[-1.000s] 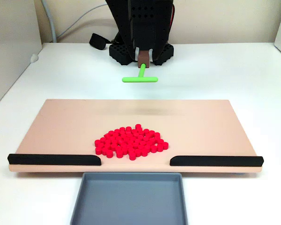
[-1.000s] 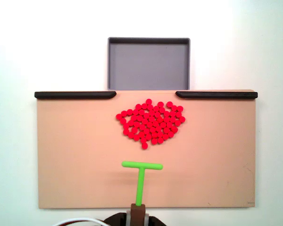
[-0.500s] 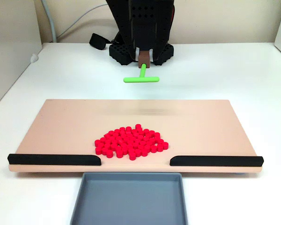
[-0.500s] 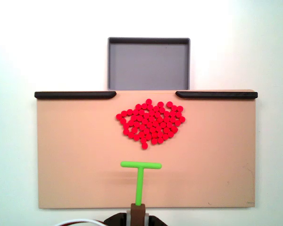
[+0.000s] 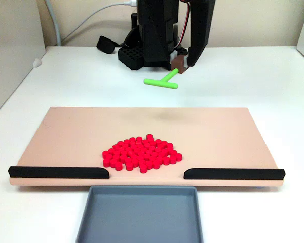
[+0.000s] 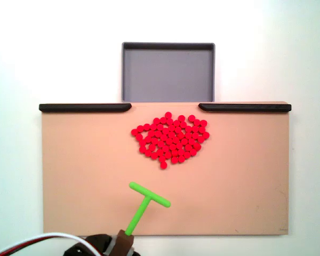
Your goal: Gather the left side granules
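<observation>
Gripper (image 5: 176, 65): under the black arm (image 5: 157, 30) at the far side of the table in a fixed view; closed around the brown block at the end of the stem of the green T-shaped pusher (image 6: 144, 204).

Pusher: in a fixed view, stem ran up and to the right from the gripper, crossbar slanted down to the right, over the board's near edge, well apart from the pile.

Granules (image 6: 171, 140): red, one tight cluster, longer side to side, widest toward the black strips and narrowing to a single pellet toward the arm; lying on the arm's side of the gap between the two strips' inner ends.

Board (image 6: 85, 176): tan, rectangular, on a white table (image 5: 66, 81).

Black strips (image 6: 85, 107): along the board's edge.

Grey tray (image 6: 168, 72): just beyond the gap.

Wall (image 5: 253, 20): beige.
</observation>
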You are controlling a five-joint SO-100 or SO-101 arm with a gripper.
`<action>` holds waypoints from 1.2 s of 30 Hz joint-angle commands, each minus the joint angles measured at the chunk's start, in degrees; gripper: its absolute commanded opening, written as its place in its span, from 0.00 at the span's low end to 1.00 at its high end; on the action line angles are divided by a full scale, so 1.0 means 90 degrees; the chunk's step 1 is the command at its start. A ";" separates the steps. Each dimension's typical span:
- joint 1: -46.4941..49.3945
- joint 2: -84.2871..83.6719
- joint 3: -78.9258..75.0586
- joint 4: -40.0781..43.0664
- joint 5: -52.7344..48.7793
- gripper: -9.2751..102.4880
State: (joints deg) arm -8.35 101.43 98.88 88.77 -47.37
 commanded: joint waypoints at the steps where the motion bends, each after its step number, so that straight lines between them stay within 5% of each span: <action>1: -0.0186 -0.0176 -0.0439 -0.0020 0.0801 0.08; 36: -0.1025 -0.3672 -0.3945 0.0078 0.5908 0.08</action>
State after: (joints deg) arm -17.05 68.29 65.39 89.38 2.72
